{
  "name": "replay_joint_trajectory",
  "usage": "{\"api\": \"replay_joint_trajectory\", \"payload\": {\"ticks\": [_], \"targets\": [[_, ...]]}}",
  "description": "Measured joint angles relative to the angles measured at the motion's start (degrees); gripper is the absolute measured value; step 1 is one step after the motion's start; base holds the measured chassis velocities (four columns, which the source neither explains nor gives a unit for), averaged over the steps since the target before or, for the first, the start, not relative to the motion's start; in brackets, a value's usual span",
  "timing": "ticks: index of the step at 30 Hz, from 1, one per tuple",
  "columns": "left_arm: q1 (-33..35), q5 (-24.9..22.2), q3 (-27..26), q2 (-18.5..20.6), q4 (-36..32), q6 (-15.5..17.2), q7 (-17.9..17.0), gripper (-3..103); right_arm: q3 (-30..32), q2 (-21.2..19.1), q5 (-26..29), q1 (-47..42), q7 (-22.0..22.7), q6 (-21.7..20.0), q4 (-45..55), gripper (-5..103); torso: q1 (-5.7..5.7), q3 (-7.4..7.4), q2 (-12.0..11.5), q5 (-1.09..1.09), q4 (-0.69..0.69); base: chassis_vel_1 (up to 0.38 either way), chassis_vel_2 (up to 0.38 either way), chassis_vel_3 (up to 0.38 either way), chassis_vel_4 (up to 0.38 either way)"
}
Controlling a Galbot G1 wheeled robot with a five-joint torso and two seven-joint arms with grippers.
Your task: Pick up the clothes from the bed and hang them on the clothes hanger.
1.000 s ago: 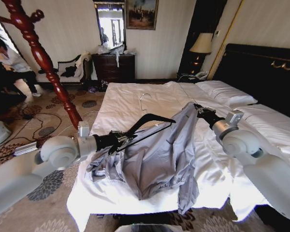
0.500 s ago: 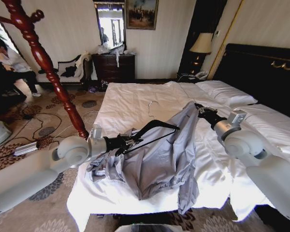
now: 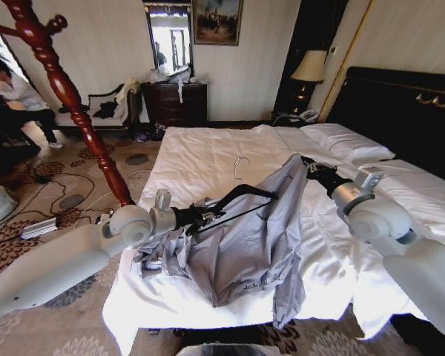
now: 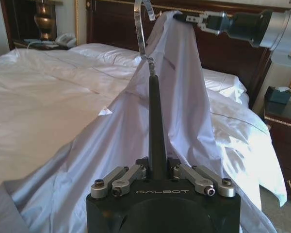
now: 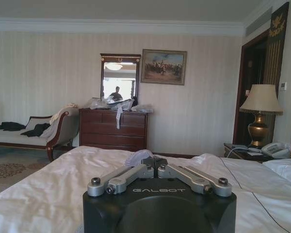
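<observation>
Threading is the step in hand, judged from how the pieces stand. Nearest the robot, the lower part of the thin, soft, light blue-grey long-sleeved garment (image 3: pixel 241 256) lies bunched and spread on the near part of the wide white-sheeted bed (image 3: pixel 200 159), one sleeve trailing over its front edge. Just above the bunched folds, the left gripper (image 3: pixel 208 216) has its jaws clamped tight on one end of the thin black triangular clothes hanger (image 3: pixel 241 199); in the left wrist view the hanger (image 4: pixel 156 131) runs straight out from that gripper (image 4: pixel 157 170) towards the lifted cloth, its small silver wire hook (image 4: pixel 142 29) curling at the far tip. Farther on, the right gripper (image 3: pixel 310 167) pinches the top of the garment and holds it up like a tent peak above the mattress; its jaws are closed on a tuft of the fabric (image 5: pixel 138 156).

To do this well, the hanger's free shoulder should probably slide under the raised fabric near the collar, kept low and level so the hook does not snag. The right arm should likely keep the cloth taut enough to hold an opening, without pulling it off the hanger.
</observation>
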Motion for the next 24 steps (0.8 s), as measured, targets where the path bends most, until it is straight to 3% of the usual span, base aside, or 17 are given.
{"api": "replay_joint_trajectory", "payload": {"ticks": [10, 24], "targets": [[-0.5, 0.7, 2.9, -4.0, 2.2, 2.0, -1.9, 18, 0.8, 0.5, 0.9, -1.1, 0.6, 0.1, 2.3, 0, 0.0, 0.0, 0.0, -0.01, -0.01, 0.0, 0.0, 0.0, 0.0], [-1.9, 1.8, 7.1, -13.6, 8.7, 3.4, -5.8, 18, 3.1, 0.4, 4.7, -2.6, 1.6, -0.3, 5.1, 0, 0.0, 0.0, 0.0, 0.01, -0.01, 0.0, 0.0, 0.0, 0.0]]}}
